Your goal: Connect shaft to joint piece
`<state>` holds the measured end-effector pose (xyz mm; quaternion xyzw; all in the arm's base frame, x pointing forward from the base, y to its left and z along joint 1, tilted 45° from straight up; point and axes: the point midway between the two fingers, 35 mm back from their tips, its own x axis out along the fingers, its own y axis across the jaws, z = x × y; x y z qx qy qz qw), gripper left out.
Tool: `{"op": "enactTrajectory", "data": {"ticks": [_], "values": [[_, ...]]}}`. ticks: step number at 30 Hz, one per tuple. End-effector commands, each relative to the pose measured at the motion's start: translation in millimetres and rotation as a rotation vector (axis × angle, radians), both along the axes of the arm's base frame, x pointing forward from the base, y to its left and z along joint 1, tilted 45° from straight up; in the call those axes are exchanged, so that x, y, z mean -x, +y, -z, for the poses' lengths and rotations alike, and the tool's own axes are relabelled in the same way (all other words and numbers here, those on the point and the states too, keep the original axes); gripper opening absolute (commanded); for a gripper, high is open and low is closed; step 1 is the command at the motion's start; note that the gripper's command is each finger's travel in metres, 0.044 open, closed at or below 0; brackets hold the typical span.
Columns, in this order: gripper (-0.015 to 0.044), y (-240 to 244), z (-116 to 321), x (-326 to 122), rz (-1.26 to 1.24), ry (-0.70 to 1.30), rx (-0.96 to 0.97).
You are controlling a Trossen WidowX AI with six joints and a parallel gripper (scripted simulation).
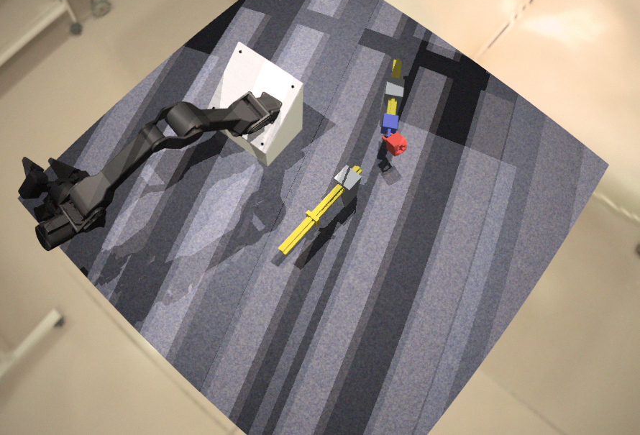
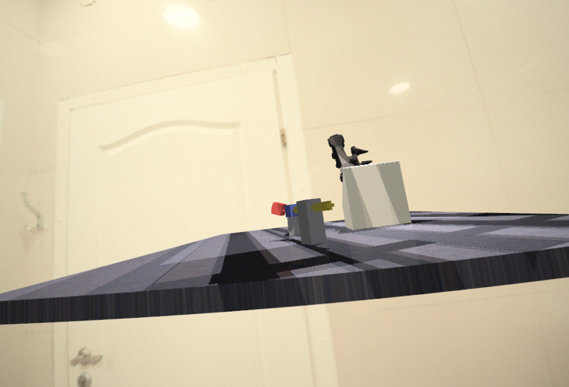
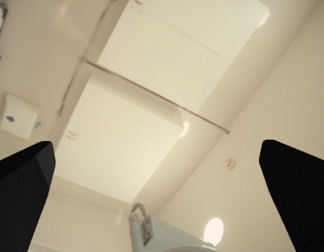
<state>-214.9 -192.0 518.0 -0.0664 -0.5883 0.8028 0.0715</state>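
Observation:
The fixed yellow shaft (image 1: 391,106) runs through a grey block (image 1: 393,88) (image 2: 310,221) and ends in a blue hinge part (image 1: 390,121) (image 2: 290,210) and the red square joint piece (image 1: 395,144) (image 2: 277,208). The second yellow shaft (image 1: 310,218) lies in its own grey block (image 1: 349,177), drawn back, with its tip short of the red piece. My gripper (image 1: 38,164) (image 3: 158,152) is open and empty. It is far off at the table's left edge, and the wrist view shows only the room past it.
A white block (image 1: 268,109) (image 2: 374,194) carries the arm's base (image 1: 258,107) in the middle left of the table. The arm (image 2: 337,146) reaches from it towards the left edge. The striped grey table top (image 1: 413,290) ends in open room on all sides.

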Motion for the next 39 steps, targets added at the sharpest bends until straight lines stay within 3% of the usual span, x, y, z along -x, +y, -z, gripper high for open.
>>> {"op": "enactTrajectory", "data": {"ticks": [1,19,26,33,39], "values": [[0.0426,0.0,0.0,0.0,0.000,0.000,0.000],[0.0440,-89.7,26.9,-48.6,-0.373,-0.050,0.127],[0.0440,-140.1,51.9,-96.9,-0.582,-0.121,0.145],[0.0440,-188.8,84.9,-174.8,-0.804,-0.212,0.132],[0.0440,-200.9,99.8,-210.5,-0.898,-0.273,0.189]]}}
